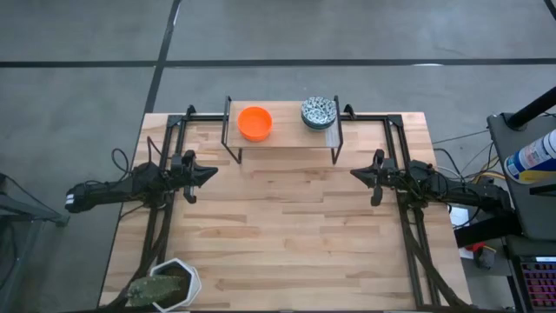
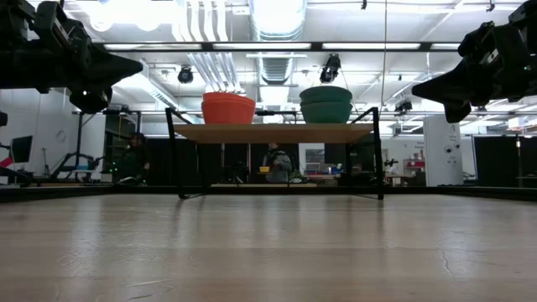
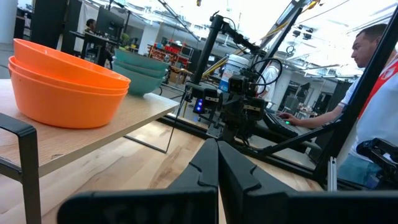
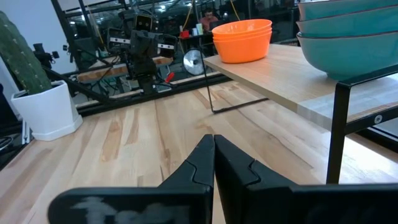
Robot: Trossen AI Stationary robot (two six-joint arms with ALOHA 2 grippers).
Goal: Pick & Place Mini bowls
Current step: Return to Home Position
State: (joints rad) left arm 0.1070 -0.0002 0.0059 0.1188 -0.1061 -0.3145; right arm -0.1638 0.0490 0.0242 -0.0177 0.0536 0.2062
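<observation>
A stack of orange mini bowls point(image 1: 255, 123) sits on a low wooden shelf point(image 1: 282, 139) at the table's far side, left half; in the low view the orange stack point(image 2: 228, 109) rests on the shelf top. A stack of speckled bowls point(image 1: 319, 112), teal outside point(image 2: 326, 105), stands on the shelf's right half. My left gripper point(image 1: 213, 173) hovers shut over the table's left part, pointing right; it also shows as the left gripper point(image 3: 217, 152). My right gripper point(image 1: 354, 173) hovers shut on the right, pointing left; the right gripper point(image 4: 214, 146) holds nothing.
A white hexagonal plant pot point(image 1: 172, 283) with a cactus stands at the table's near left corner. The shelf's black metal legs point(image 1: 229, 139) stand on the table. A person point(image 3: 373, 74) sits beyond the table's right side. Bare wood point(image 1: 287, 226) lies between the arms.
</observation>
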